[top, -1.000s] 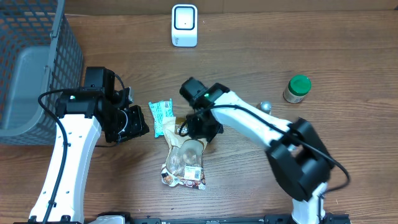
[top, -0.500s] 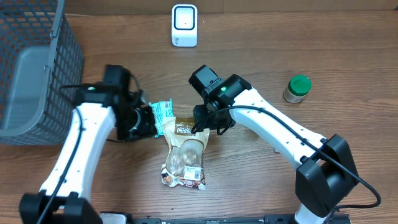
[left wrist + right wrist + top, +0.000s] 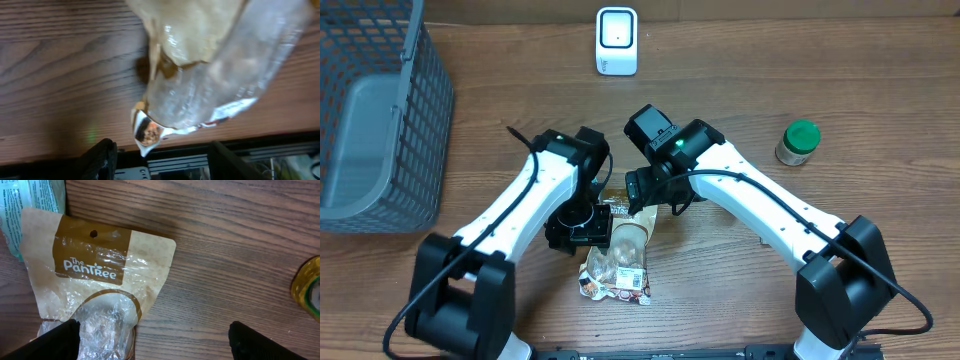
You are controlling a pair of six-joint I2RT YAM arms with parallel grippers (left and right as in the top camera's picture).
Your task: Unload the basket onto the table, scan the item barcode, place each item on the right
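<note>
The Pantree snack pouch [image 3: 617,255] lies flat on the desk [image 3: 770,60], near its middle and well apart from the white barcode scanner [image 3: 617,40] that stands at the far edge. It is held by neither arm. The left claw [image 3: 162,152] is seen with its fingers apart by the pouch's clear lower part. The right claw [image 3: 152,337] is spread wide above the brown printed header, and nothing is clamped in either.

The step in hand is judged to be the taking up of the pouch. It is best gripped by one claw alone, at a flat edge such as the header, so that the crinkled film is not crushed and no print is covered. A white label [image 3: 628,283] is visible at the pouch's near end, but whether it carries the barcode cannot be read. Once found, the barcode face is to be turned toward the scanner's window.

Room is tight at the pouch, since it is crowded by both arms, so one should be drawn back before the lift. A teal packet [image 3: 30,200] is overlapped by the header's corner and could be dragged along. Bare desk is seen between the pouch and the scanner. The wire basket [image 3: 380,100] on the left and the green-lidded jar [image 3: 798,143] on the right are set well apart from that path.
</note>
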